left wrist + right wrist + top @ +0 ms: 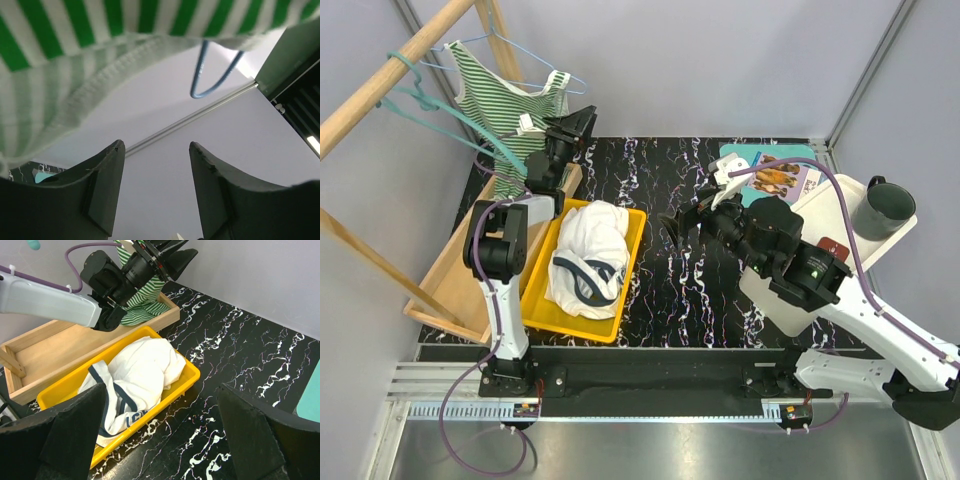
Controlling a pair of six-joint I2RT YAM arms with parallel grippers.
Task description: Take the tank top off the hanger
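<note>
A green-and-white striped tank top (495, 95) hangs on a light blue wire hanger (542, 58) from the wooden rail (390, 75) at the upper left. My left gripper (582, 120) is open and empty, raised beside the top's right shoulder strap. In the left wrist view the striped fabric (100, 30) fills the top of the frame above the open fingers (105, 175), with the hanger's blue loop (212, 75) beyond. My right gripper (678, 225) is open and empty over the black marble table, right of the yellow tray.
A yellow tray (630, 265) holds a crumpled white garment with navy trim (588, 255). A wooden rack base (445, 290) lies left of it. At the right are a white board (880, 235), a dark green mug (883, 208) and a teal card (770, 175).
</note>
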